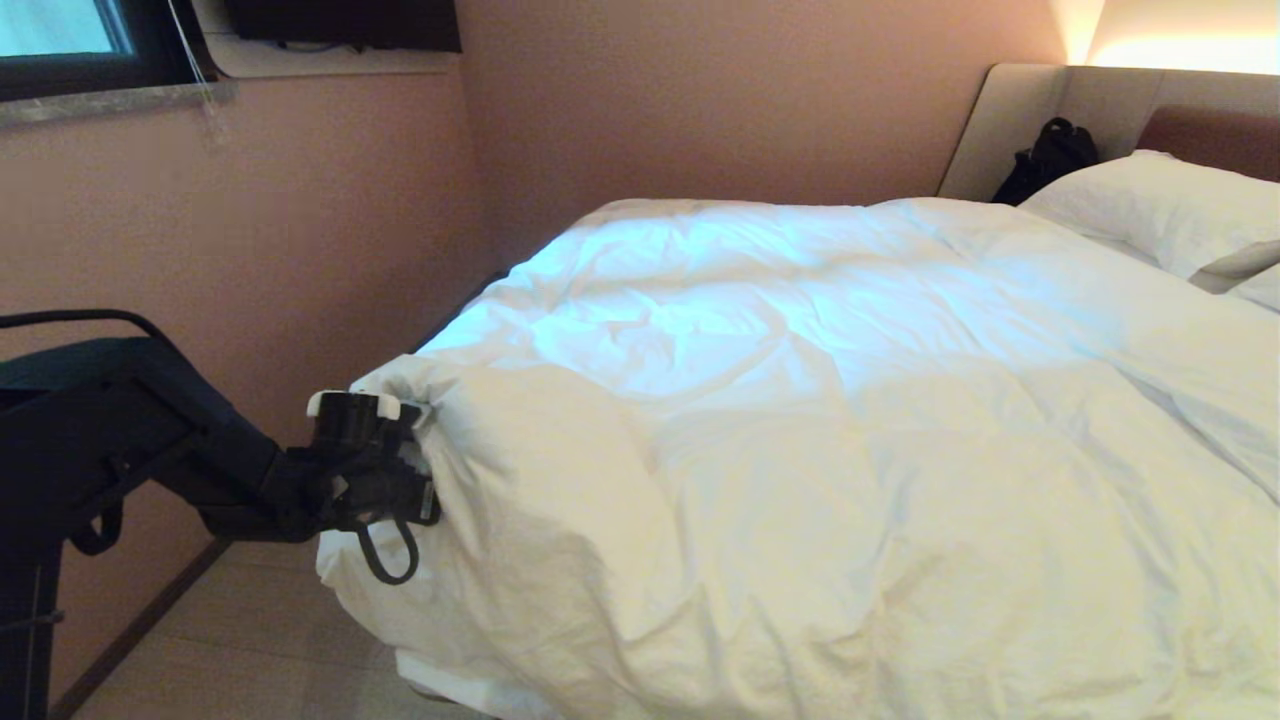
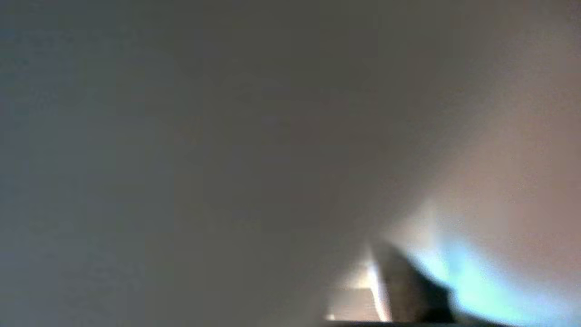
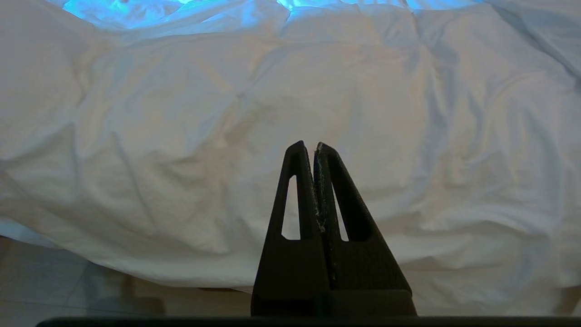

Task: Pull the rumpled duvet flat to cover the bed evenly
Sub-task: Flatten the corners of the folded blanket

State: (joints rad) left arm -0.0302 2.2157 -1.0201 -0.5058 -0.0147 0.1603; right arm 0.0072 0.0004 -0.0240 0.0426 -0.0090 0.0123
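The puffy white duvet (image 1: 800, 420) lies spread over the bed (image 1: 1010, 120), wrinkled, with its near-left corner bunched into a raised fold. My left gripper (image 1: 415, 415) is pressed into that corner at the bed's foot, its tip buried in the cloth. In the left wrist view, duvet cloth (image 2: 181, 159) fills almost everything close up. My right gripper (image 3: 308, 146) does not show in the head view; in its own view it is shut and empty, hanging in front of the duvet (image 3: 181, 136) where it drapes over the bed's edge.
White pillows (image 1: 1160, 210) rest at the headboard on the right, with a black bag (image 1: 1050, 155) beside them. A pink wall (image 1: 300, 250) with a window (image 1: 60, 40) runs close along the bed's foot. Tiled floor (image 1: 250, 650) shows under my left arm.
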